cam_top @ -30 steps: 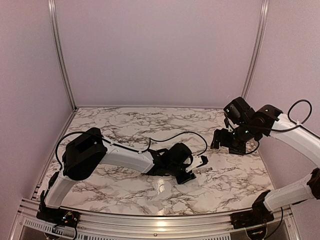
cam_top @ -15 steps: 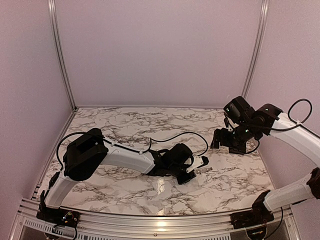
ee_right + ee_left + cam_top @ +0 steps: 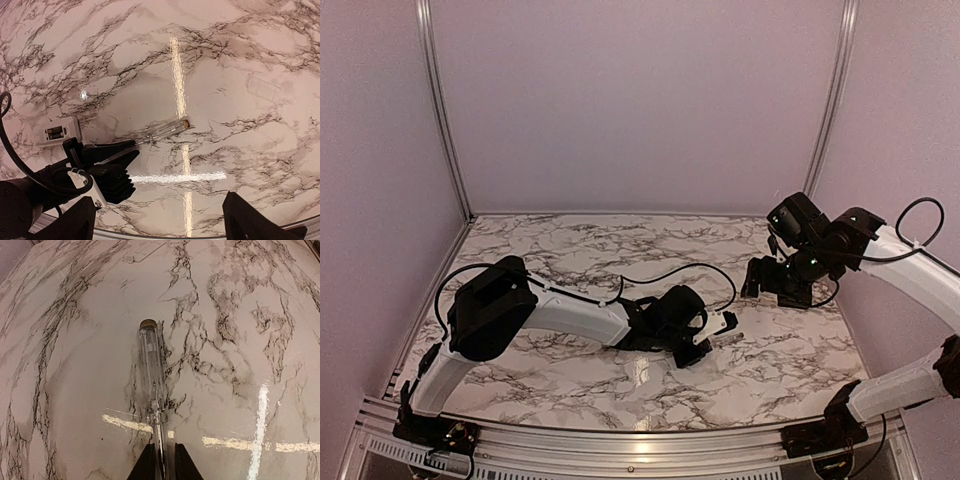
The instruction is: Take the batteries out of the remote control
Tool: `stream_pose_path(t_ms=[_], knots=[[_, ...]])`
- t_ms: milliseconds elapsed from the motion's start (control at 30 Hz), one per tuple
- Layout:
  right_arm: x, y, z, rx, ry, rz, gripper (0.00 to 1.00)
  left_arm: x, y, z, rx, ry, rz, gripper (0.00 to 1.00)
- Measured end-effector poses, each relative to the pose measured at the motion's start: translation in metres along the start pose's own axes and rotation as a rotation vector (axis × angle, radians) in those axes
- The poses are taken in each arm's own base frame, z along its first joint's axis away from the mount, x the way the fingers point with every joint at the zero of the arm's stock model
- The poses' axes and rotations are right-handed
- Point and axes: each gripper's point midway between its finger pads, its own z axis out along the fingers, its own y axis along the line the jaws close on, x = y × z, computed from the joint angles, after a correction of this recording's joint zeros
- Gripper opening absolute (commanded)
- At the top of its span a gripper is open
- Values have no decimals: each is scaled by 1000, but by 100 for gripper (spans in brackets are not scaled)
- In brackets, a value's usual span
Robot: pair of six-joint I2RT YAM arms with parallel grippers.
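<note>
The white remote control (image 3: 57, 131) lies on the marble table beside my left arm's cable. Its small dark recess faces up with a dark battery (image 3: 54, 133) in it. In the top view the remote is hidden by the left arm. My left gripper (image 3: 162, 463) is closing on the thin metal shaft of a clear-handled pen-like stick (image 3: 150, 360), which lies flat on the table. This gripper also shows in the right wrist view (image 3: 131, 151) and the top view (image 3: 705, 343). My right gripper (image 3: 165, 225) is open and empty, hovering above the table to the right (image 3: 757, 278).
The stick's clear handle (image 3: 170, 127) ends in a brass cap and points away from the left gripper. A small pale flat rectangular piece (image 3: 263, 88) lies further out on the table, and shows faintly in the left wrist view (image 3: 142, 252). The enclosure walls surround the table.
My left gripper has stayed in place, closing further around the stick. The right arm has barely moved.
</note>
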Motion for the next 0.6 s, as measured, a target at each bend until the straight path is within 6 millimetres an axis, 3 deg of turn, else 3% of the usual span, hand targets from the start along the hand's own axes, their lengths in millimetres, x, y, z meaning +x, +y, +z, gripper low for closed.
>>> stream_pose_path(t_ms=[233,600], knots=[[0,0,0,0,0,0,87,1,0,0,3,0,-11,1],[-2,1,1,3,3,1,87,0,0,0,12,-3,-20,0]])
